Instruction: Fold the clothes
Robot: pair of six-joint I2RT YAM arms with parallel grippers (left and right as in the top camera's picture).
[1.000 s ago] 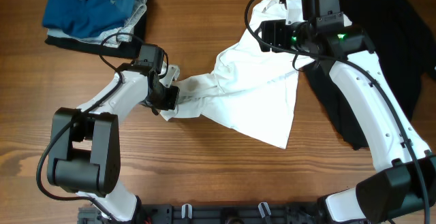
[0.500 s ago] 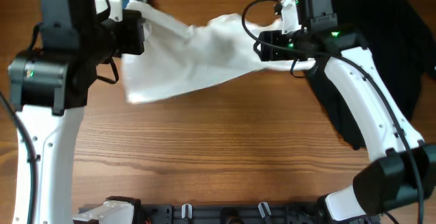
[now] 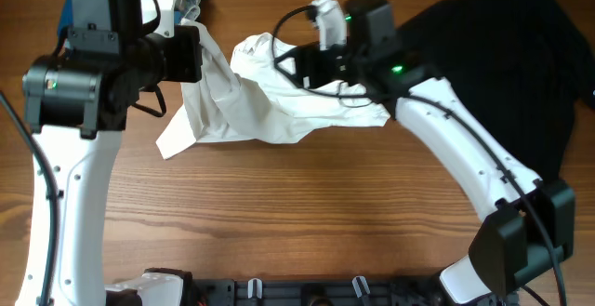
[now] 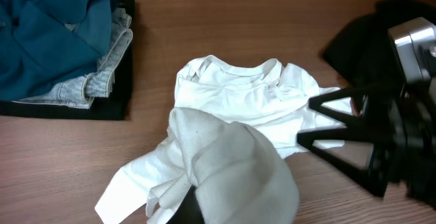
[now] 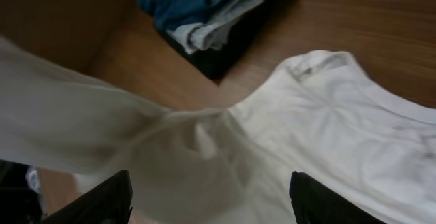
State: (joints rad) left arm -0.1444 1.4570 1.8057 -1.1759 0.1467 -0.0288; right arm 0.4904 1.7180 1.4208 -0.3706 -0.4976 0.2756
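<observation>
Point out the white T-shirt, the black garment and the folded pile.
white T-shirt (image 3: 265, 115), overhead view, on its crumpled middle.
black garment (image 3: 507, 55), overhead view, on its broad middle.
folded pile (image 4: 48, 33), left wrist view, on the blue top layer.

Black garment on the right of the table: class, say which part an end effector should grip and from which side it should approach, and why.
Likely the black garment's edge nearest the table's middle: it lies thin on bare wood, so an end effector can drop from above on that side and pinch it. Elsewhere the cloth is bunched or hidden by the right arm.
</observation>
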